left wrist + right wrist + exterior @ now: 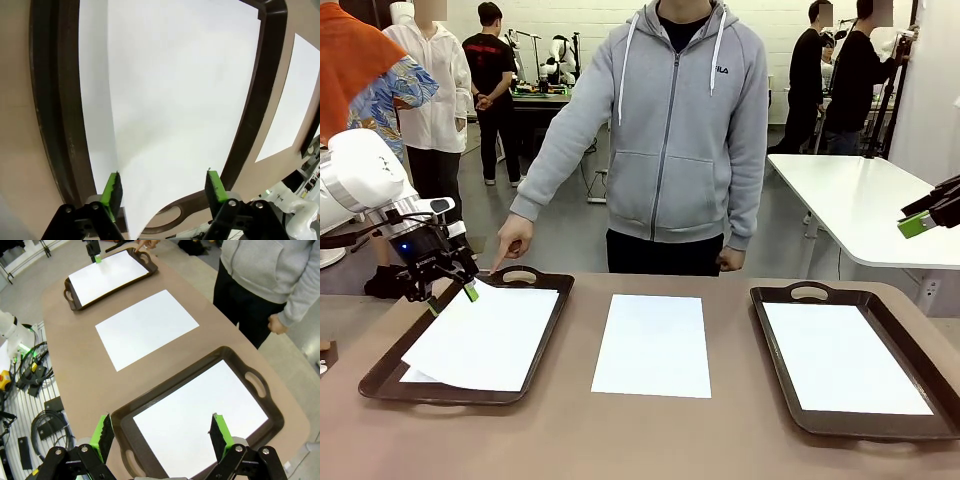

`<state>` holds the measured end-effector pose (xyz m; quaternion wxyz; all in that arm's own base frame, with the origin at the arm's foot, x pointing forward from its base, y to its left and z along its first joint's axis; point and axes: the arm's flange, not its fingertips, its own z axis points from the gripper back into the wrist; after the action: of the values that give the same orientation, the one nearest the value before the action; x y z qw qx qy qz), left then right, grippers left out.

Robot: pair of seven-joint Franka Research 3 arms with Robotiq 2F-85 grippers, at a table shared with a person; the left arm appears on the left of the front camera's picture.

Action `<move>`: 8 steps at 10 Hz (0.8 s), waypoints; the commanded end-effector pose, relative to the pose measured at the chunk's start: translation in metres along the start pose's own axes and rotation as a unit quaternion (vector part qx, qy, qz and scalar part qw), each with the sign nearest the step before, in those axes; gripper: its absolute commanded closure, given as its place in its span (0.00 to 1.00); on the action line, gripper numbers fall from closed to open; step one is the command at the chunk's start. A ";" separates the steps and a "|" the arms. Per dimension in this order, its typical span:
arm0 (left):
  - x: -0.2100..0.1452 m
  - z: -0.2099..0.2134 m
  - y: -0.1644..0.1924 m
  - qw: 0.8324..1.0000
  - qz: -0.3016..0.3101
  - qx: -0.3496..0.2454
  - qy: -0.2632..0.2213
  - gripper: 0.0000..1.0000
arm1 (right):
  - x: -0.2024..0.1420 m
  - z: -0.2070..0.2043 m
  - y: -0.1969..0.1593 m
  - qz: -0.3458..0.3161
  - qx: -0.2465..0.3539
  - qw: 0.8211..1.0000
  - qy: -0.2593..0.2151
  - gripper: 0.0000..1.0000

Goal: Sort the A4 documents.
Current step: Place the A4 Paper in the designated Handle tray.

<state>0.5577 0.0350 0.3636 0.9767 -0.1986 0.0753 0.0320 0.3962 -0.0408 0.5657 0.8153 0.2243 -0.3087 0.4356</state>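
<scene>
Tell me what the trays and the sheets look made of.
Trays: dark brown, probably moulded plastic; smooth rims with a faint sheen, handles formed in one piece. Sheets: thin matte white paper; the one in the left tray lies bowed.

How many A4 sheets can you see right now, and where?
4. In the left tray, a skewed top sheet lies over a lower sheet. The middle sheet lies on the table. One sheet is in the right tray. More may be hidden underneath.

Grey floor (570, 225), white back wall (595, 25), white side table (850, 195) (at right), dark workbench (542, 98)
</scene>
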 end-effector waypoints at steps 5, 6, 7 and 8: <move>-0.005 0.008 0.001 1.000 0.014 0.023 -0.007 0.00 | 0.000 0.000 0.000 -0.001 0.002 1.000 -0.002 0.00; -0.005 0.010 0.001 1.000 0.017 0.011 -0.020 0.00 | 0.000 0.000 0.000 -0.001 0.002 1.000 -0.002 0.00; -0.005 0.009 -0.002 0.999 0.027 0.010 -0.027 0.00 | 0.000 0.000 0.000 -0.001 0.002 1.000 -0.002 0.00; -0.001 0.007 0.002 1.000 0.004 0.010 -0.006 0.00 | 0.000 0.000 0.000 -0.001 0.002 1.000 -0.002 0.00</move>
<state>0.5582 0.0401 0.3697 0.9791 -0.1881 0.0663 0.0397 0.3962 -0.0408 0.5657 0.8153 0.2243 -0.3087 0.4356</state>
